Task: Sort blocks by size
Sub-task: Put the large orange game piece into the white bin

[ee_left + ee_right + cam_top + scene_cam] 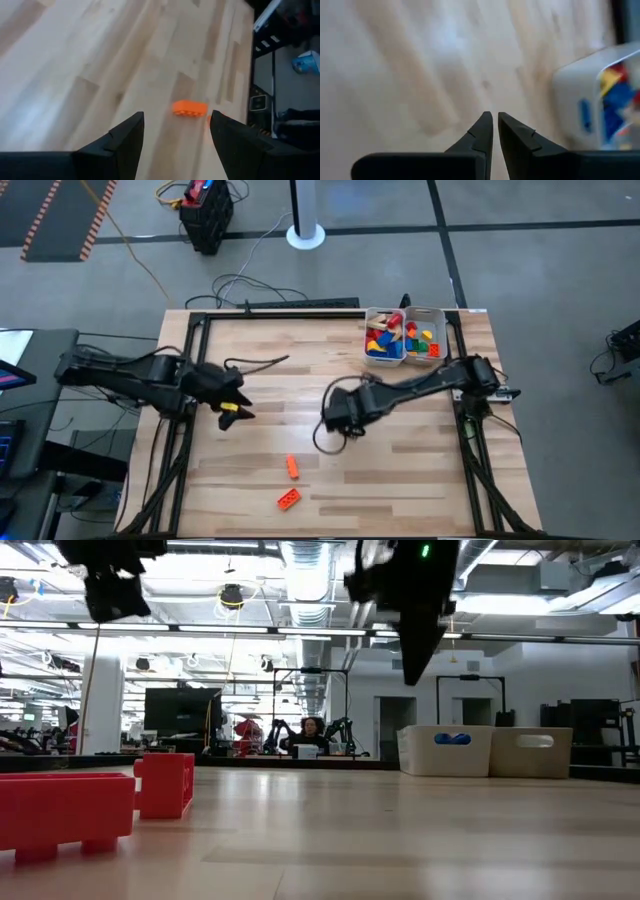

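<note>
Two orange blocks (292,467) (289,499) lie flat on the wooden table near its front edge. In the low view they show close up as red shapes (165,783) (60,815). My left gripper (238,412) hangs open above the table's left half, with nothing between its fingers (177,115); one orange block (190,107) lies on the table beyond them. My right gripper (335,425) hangs over the middle of the table, shut and holding nothing (495,116). Many more blocks fill two white trays.
The two white trays (385,350) (441,332) stand side by side at the table's far right, also seen in the low view (445,750) (530,752) and the right wrist view (575,90). Bare wood lies between the arms and the loose blocks.
</note>
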Robot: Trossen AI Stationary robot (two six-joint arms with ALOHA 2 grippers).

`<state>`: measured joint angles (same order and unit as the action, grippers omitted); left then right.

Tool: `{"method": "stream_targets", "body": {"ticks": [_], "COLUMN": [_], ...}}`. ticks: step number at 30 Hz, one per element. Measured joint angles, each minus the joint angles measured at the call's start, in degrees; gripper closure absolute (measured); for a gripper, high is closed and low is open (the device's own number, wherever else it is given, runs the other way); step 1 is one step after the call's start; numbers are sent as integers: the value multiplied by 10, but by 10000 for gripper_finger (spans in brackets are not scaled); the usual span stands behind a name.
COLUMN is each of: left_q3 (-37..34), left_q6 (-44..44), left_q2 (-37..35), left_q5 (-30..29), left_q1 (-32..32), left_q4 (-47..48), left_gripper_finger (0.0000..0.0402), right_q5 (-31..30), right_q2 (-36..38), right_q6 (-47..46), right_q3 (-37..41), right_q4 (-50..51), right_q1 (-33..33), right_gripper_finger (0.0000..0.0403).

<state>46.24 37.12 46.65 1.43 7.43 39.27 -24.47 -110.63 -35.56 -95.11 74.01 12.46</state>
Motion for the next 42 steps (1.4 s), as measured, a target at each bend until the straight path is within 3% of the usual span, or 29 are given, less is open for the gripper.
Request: {"method": "stream_targets", "body": {"ticks": [3,7,11,14,19,27,34,42], "left_q3": [0,0,4,29,87,222,357,376], "left_q6": [69,178,266,323,396,396,409,436], "left_q2": [24,108,218,304,424,573,648,677], "left_q5": [-59,-144,-199,-228,-231,-145,-143,-142], "left_q1": [78,185,259,288,302,308,309,309], "left_q4": [-21,-104,-230,-253,-260,-197,19,-8], "left_gripper_finger": [184,185,185,185,185,185,185,179], "right_q5": [-25,2,17,23,32,50,50,51], "right_q2": [-2,24,94,154,238,295,306,306], "right_q6": [89,200,254,293,330,370,376,378], "right_q3": [10,50,111,156,211,248,254,254], "right_q4": [-9,-90,-158,-194,-230,-233,-227,-226], "right_q1": [-37,-86,-124,-143,-158,-184,-203,-198], "right_gripper_finger": [333,333,333,332,319,249,170,147]}}
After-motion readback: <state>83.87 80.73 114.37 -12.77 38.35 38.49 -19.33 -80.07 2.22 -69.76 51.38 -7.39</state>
